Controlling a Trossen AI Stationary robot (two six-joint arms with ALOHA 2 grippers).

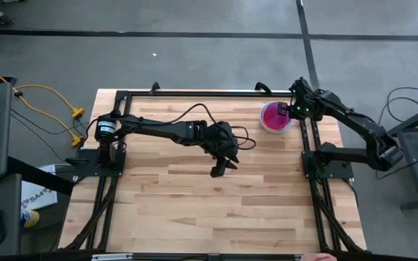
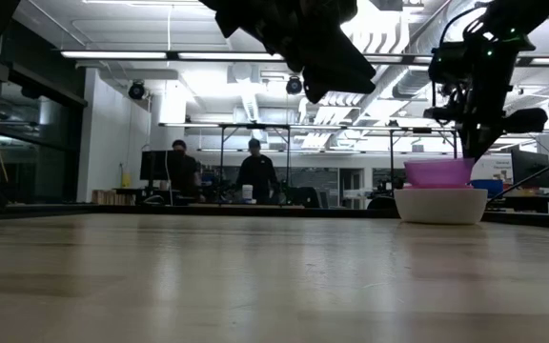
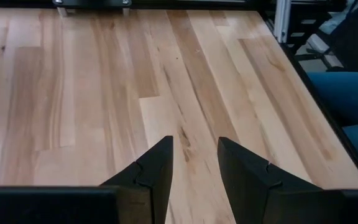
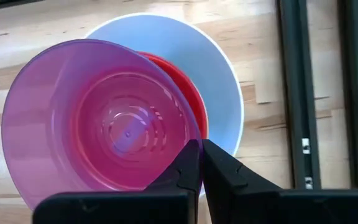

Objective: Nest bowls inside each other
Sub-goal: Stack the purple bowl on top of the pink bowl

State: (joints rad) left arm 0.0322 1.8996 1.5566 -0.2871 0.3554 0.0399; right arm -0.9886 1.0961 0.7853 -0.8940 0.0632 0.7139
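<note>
Fingers of the right gripper (image 4: 201, 163) pinch the purple bowl's (image 4: 98, 118) rim, tilted over the stack at the table's (image 1: 194, 210) far right. Next, release so it seats. Left gripper (image 3: 194, 163) hangs unclenched mid-table. Counted: one purple, red bowl (image 4: 188, 99), white bowl (image 4: 219, 74).

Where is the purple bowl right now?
The purple bowl is held over the bowl stack at the table's far right in the high view, tilted and not yet seated in the red bowl, its rim pinched by the right gripper.
</note>
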